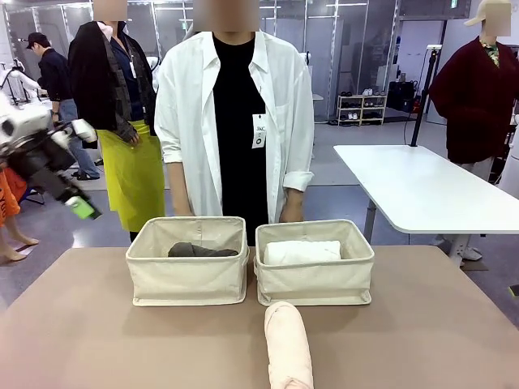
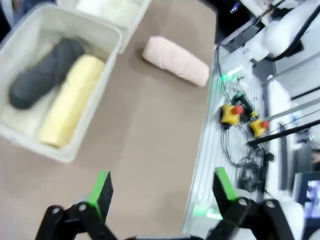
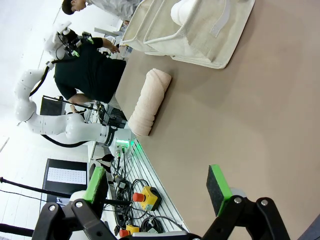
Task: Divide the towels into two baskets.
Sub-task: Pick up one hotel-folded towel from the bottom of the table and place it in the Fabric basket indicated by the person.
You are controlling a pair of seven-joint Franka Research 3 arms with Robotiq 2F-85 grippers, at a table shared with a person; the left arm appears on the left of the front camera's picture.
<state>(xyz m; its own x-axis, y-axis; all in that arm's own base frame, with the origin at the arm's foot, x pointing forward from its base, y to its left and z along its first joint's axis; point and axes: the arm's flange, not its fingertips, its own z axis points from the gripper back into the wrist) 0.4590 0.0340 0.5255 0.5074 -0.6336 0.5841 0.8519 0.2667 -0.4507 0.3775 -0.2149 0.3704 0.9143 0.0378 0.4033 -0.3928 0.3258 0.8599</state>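
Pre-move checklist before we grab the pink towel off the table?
1. left hand open, empty: ok.
2. right hand open, empty: ok.
3. pink towel loose on the table, nothing on it: ok.
4. left basket has dark grey towel and yellow towel: ok.
5. right basket has just the white towel, with room: ok.
6. person's hand clear of the right basket's rim: cannot tell.

Front view: bright, even ceiling light is falling flat. A faint soft shadow is lying at the base of the picture-left beige canvas soft-sided basket (image 1: 186, 284) on the matte brown table (image 1: 97, 332).

Left wrist view: motion blur is smearing everything, the pale pink rolled cloth towel (image 2: 176, 61) included.

Right wrist view: the picture is reading sharp, the upper-left background is blowing out white, and the wide-angle edges are bending.
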